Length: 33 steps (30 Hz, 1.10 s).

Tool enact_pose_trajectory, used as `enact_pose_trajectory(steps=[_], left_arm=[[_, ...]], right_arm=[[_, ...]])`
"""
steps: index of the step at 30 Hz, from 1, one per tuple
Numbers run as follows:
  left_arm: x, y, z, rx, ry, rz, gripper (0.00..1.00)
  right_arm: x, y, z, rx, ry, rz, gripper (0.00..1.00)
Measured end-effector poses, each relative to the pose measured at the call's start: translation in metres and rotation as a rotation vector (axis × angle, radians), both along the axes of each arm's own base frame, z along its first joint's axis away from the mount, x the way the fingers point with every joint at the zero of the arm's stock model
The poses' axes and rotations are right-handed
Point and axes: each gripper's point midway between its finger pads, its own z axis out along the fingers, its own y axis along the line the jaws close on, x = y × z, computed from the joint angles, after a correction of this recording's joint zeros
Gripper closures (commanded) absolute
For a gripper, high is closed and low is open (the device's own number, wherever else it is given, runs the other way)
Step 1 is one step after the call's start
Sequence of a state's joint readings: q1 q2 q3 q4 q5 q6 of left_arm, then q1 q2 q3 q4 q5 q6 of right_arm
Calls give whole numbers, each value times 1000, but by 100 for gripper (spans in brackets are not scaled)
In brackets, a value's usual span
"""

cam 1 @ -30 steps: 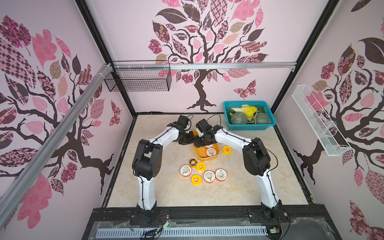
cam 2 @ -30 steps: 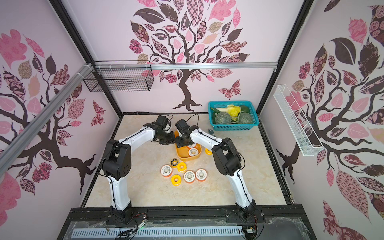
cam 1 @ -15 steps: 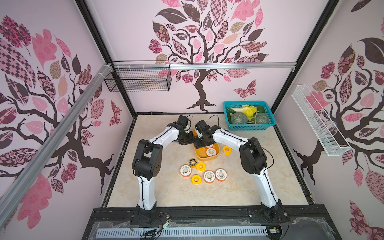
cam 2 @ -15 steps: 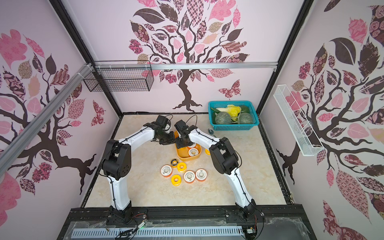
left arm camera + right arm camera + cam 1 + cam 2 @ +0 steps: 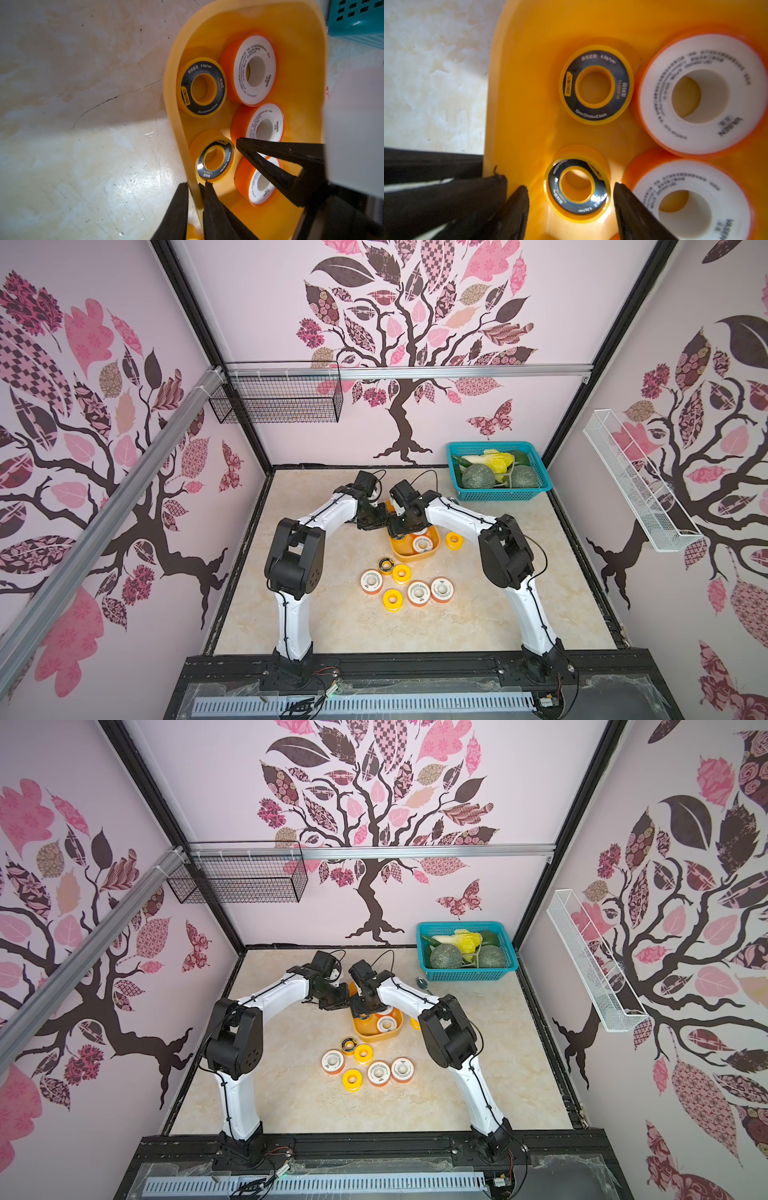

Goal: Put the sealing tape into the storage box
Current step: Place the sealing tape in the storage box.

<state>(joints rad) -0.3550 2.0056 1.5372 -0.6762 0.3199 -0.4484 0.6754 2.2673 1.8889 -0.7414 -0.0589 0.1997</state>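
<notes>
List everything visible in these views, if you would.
box: one, yellow-orange, mid-table.
rolls in the box: five, three white-and-orange, two black-faced yellow.
loose rolls: seven, three white-and-orange, three yellow, one black-faced; on the table by the box.
basket: one, teal, far right corner, holding produce.
spoon: one, teal, beside the basket.
wire baskets: two, black on the back wall, white on the right wall.
table: one, beige marble.
left gripper: black, shut on the box's wall.
right gripper: black, open around a black-faced roll.
</notes>
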Motion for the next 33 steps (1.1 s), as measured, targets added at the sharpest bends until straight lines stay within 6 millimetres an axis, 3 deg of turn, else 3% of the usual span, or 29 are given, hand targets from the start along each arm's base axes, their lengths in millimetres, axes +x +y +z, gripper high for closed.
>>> enact_pose_trajectory(steps=[9,18,22,28,33], left_arm=[[0,0,0,-2,2,0,80],[-1,0,0,-3,5,-5,73],[0,0,2,-3,-1,-10,63],[0,4,15,14,-38,-23,56],[-2,17,43,87,-119,-29,54]], right_arm=[[-1,-1,10,14,-15,-3,32],[-7,-31,75,82,-103,-39,32],[-13,-53,90,99,-124,-67,32],[-19,-90,80,101,-86,-118,38],[-18,-119,61,96,-31,-168,46]])
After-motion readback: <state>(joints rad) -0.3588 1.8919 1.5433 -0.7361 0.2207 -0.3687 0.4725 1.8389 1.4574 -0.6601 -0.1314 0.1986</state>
